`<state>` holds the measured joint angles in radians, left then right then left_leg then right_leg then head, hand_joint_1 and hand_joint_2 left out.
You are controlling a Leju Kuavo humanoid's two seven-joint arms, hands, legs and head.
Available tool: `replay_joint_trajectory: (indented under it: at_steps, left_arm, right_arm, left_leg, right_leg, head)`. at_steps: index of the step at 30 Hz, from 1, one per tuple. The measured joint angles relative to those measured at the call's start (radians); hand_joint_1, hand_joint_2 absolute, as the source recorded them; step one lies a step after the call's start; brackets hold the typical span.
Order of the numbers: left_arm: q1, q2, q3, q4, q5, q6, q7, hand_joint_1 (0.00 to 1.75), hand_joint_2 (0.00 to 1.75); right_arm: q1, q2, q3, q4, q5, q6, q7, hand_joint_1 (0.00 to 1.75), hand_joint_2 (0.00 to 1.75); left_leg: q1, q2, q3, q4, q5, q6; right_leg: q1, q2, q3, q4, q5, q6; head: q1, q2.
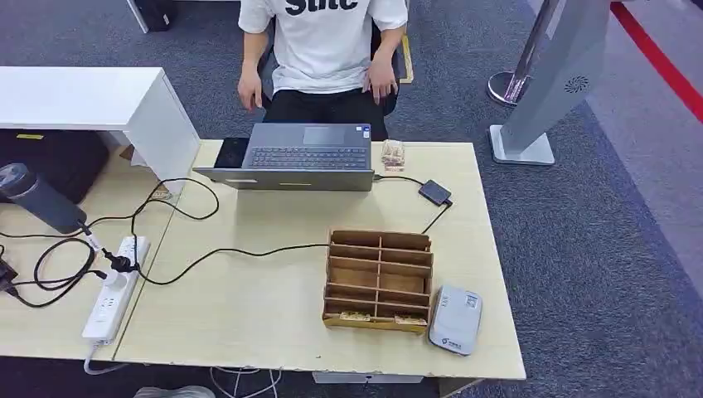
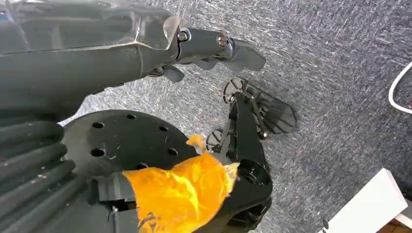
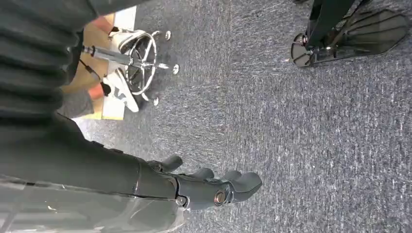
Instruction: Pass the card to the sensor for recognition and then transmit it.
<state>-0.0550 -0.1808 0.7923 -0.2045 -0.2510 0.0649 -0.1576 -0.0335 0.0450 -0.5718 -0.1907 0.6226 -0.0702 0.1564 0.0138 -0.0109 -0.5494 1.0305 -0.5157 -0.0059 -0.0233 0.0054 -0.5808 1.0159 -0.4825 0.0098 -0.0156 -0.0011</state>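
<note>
A brown wooden organizer (image 1: pixel 379 280) with several compartments stands on the light wooden table (image 1: pixel 249 307), right of centre. Small patterned cards (image 1: pixel 355 316) lie in its front row. A grey-white reader box (image 1: pixel 455 319) sits just right of the organizer near the front edge. A small black device (image 1: pixel 434 192) on a cable lies behind the organizer, and a patterned stack (image 1: pixel 393 154) lies beside the laptop. My left hand (image 2: pixel 214 46) hangs over the grey carpet, fingers stretched out and holding nothing. My right hand (image 3: pixel 214 187) hangs the same way over the carpet, with nothing in it.
An open grey laptop (image 1: pixel 297 157) stands at the far table edge, with a person in a white shirt (image 1: pixel 325 41) seated behind it. A power strip (image 1: pixel 116 288), black cables and a dark bottle (image 1: pixel 37 197) lie left. A grey stand (image 1: pixel 547 83) rises at the right.
</note>
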Motion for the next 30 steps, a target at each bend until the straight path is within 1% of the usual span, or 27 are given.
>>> replay_joint_trajectory:
  at_steps: [7,10,14,16,17,22,23,28,30]
  left_arm:
    - [0.000,0.000,0.000,0.000,-0.002,0.001,0.000,0.00,1.75]
    - [0.000,0.000,0.000,0.000,-0.004,-0.002,0.000,0.00,1.75]
    - [0.000,0.000,0.000,0.000,-0.004,-0.003,0.001,0.00,1.75]
    - [0.000,0.000,0.000,0.000,-0.003,-0.003,0.001,0.00,1.75]
    - [0.000,0.000,0.000,0.000,-0.002,-0.002,0.001,0.00,1.75]
    - [0.000,0.000,0.000,0.000,-0.003,-0.003,0.001,0.00,1.75]
    - [0.000,0.000,0.000,0.000,-0.004,-0.004,0.001,0.00,0.00]
    - [0.000,0.000,0.000,0.000,-0.007,-0.015,-0.002,0.00,0.00]
    - [0.000,0.000,0.000,0.000,-0.009,-0.019,-0.003,0.00,0.00]
  right_arm:
    - [0.000,0.000,0.000,0.000,0.010,0.000,0.001,0.00,0.00]
    - [0.000,0.000,-0.002,0.000,0.007,0.023,-0.003,0.00,0.00]
    - [0.000,0.000,-0.005,0.000,0.000,0.077,-0.045,0.00,0.00]
    - [0.000,0.000,-0.005,0.000,0.013,0.077,-0.065,0.00,0.00]
    - [0.001,0.000,-0.005,0.000,0.019,0.071,-0.071,0.00,1.75]
    - [0.001,0.000,-0.005,0.000,0.039,0.058,-0.075,0.00,1.75]
    - [0.001,0.000,-0.005,0.000,0.038,0.059,-0.074,0.00,1.75]
    - [0.001,0.000,-0.005,0.000,0.029,0.072,-0.069,0.00,1.75]
    - [0.001,0.000,-0.005,0.000,0.045,0.075,-0.073,0.00,1.75]
  left_leg:
    - [0.000,0.000,0.000,0.000,0.000,0.000]
    - [0.000,0.000,0.000,0.000,0.000,0.000]
    - [0.000,0.000,0.000,0.000,0.000,0.000]
    - [0.000,0.000,0.000,0.000,0.000,0.000]
    - [0.000,0.000,0.000,0.000,0.000,0.000]
    - [0.000,0.000,0.000,0.000,0.000,0.000]
    - [0.000,0.000,0.000,0.000,0.000,0.000]
    - [0.000,0.000,0.000,0.000,0.000,0.000]
    - [0.000,0.000,0.000,0.000,0.000,0.000]
  right_leg:
    - [0.000,0.000,0.000,0.000,0.000,0.000]
    - [0.000,0.000,0.000,0.000,0.000,0.000]
    - [0.000,0.000,0.000,0.000,0.000,0.000]
    - [0.000,0.000,0.000,0.000,0.000,0.000]
    - [0.000,0.000,0.000,0.000,0.000,0.000]
    - [0.000,0.000,0.000,0.000,0.000,0.000]
    - [0.000,0.000,0.000,0.000,0.000,0.000]
    - [0.000,0.000,0.000,0.000,0.000,0.000]
    - [0.000,0.000,0.000,0.000,0.000,0.000]
  head:
    - [0.000,0.000]
    - [0.000,0.000]
    - [0.000,0.000]
    - [0.000,0.000]
    - [0.000,0.000]
    - [0.000,0.000]
    - [0.000,0.000]
    - [0.000,0.000]
    - [0.000,0.000]
